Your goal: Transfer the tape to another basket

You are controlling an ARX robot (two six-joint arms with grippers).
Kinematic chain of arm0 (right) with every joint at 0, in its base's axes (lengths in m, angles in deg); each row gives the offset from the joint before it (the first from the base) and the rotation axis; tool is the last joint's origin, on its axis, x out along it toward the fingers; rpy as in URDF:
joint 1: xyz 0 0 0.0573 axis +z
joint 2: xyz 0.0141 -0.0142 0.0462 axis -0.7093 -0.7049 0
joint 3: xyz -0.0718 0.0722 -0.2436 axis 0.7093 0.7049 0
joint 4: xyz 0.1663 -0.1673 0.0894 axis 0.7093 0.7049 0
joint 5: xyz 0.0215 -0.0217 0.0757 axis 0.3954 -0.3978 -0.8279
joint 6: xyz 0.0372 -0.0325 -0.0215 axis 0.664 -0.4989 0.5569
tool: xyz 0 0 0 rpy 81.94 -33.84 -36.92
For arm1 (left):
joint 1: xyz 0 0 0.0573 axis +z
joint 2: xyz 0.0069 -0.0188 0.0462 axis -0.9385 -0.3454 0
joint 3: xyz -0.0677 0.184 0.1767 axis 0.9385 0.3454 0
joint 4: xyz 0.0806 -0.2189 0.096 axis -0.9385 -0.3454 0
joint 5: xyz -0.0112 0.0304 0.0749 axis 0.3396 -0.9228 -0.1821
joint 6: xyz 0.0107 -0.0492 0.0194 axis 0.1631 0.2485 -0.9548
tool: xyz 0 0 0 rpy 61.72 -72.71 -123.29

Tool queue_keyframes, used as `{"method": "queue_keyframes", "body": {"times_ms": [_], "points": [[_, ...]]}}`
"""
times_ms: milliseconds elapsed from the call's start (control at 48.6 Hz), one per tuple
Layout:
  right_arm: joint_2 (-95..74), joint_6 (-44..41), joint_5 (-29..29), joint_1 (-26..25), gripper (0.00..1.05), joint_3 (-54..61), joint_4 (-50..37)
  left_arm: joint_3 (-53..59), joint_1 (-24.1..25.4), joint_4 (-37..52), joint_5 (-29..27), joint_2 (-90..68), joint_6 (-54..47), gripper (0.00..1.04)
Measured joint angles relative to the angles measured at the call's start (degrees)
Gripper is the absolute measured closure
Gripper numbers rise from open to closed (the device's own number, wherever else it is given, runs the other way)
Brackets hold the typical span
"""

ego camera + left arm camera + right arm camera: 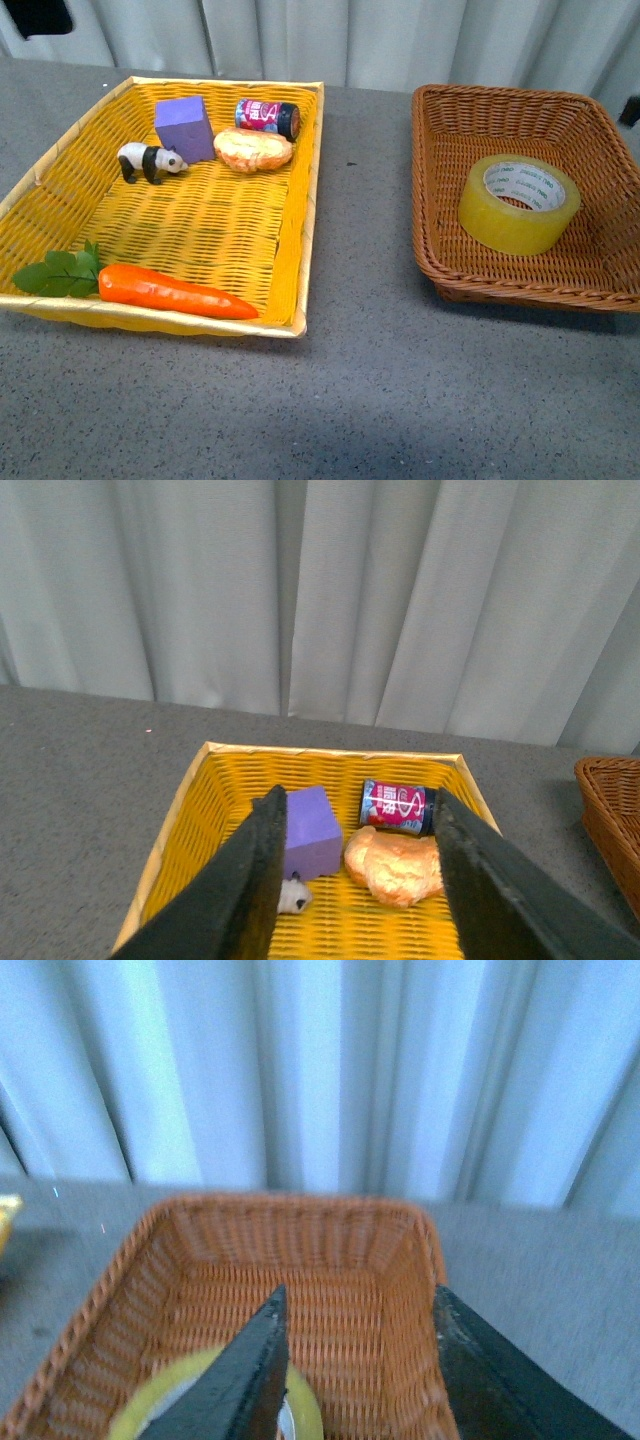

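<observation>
Right gripper (359, 1300) about half open, empty, near the glossy yellowish tape ring (500, 226) in the brown woven wicker basket (437, 190) — left gripper (356, 798) likewise open, holding nothing.

Test lab, grey table (380, 400), curtain backdrop (400, 40)

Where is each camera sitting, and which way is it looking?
Front view: on the robot's body, facing the table, yellow basket and brown basket with tape; gripper tips show at the edges.
Left wrist view: on the left arm, looking past the open left pincer into the yellow basket.
Right wrist view: on the right arm, past the open right pincer, into the brown basket.
Shared: front and right wrist both show the tape.
</observation>
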Motion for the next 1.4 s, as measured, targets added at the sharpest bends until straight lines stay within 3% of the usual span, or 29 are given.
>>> {"method": "queue_keyframes", "body": {"times_ms": [247,617,720,1400], "points": [[12.55,-0.28,-0.24,0.50,1.04,11.93,-2.99,11.43,2.10,4.02,1.95,7.98,-0.96,1.01],[30.64,-0.46,-0.04,0.31,1.04,24.24,3.08,22.99,6.84,-0.33,6.56,23.06,-1.53,1.01],[39.15,-0.46,-0.26,0.35,1.04,25.38,11.13,25.16,6.86,-3.32,6.78,27.96,-1.55,1.01],[68.67,-0.46,-0.17,0.35,1.04,32.35,32.68,30.08,6.86,-25.33,6.88,56.02,-1.55,1.01]]}}
